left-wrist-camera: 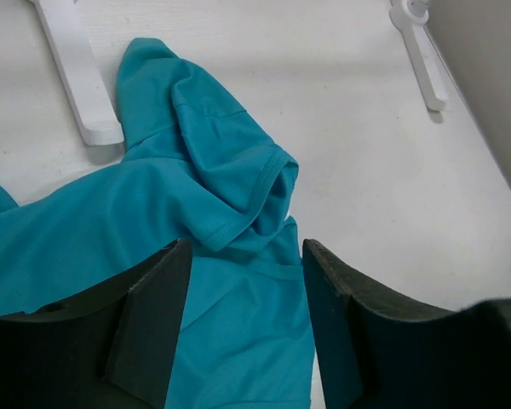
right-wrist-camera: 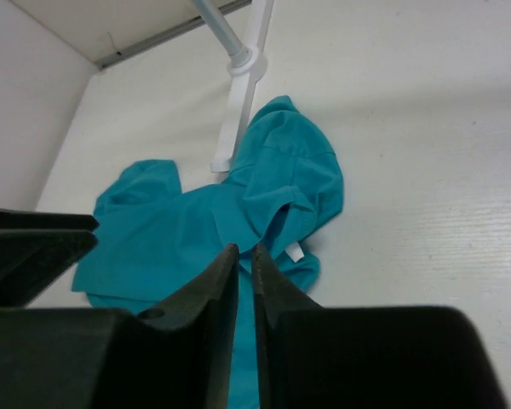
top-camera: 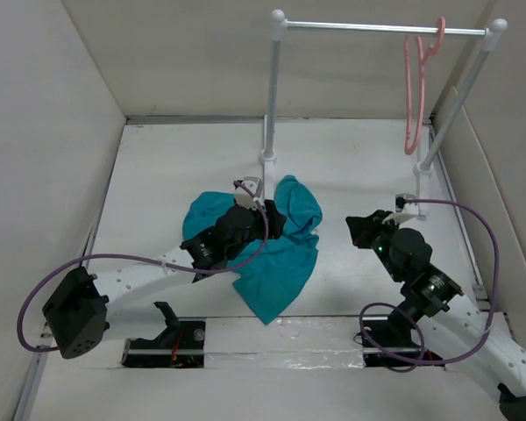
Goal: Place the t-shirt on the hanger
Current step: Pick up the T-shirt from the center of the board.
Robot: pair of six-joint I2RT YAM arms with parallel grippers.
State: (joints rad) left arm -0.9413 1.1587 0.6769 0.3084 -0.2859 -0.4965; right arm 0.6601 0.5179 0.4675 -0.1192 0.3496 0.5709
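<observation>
T-shirt (top-camera: 285, 254): teal, crumpled in a heap on the white table (top-camera: 359, 175), centre-left, well apart from the hanger.
Hanger (top-camera: 420, 88): pink, hooked on the right end of the metal rail (top-camera: 377, 27), hanging free at the back right.
Writing: small white tag (right-wrist-camera: 295, 252) at a fold of the t-shirt; too small to read.
Left gripper (top-camera: 276, 217): over the middle of the t-shirt, jaws about half open, cloth under the gap. Contact: cannot tell.
Right gripper (top-camera: 359, 230): over bare table just right of the t-shirt, jaws nearly pressed together, nothing between them.
Rail foot (left-wrist-camera: 77, 77): white, left post, just beside the t-shirt's far edge.
In the way: left arm (top-camera: 149, 279) covers the centre of the t-shirt in the top view.
Cables: purple loop (top-camera: 35, 303) by the left arm, another (top-camera: 489, 237) by the right.
</observation>
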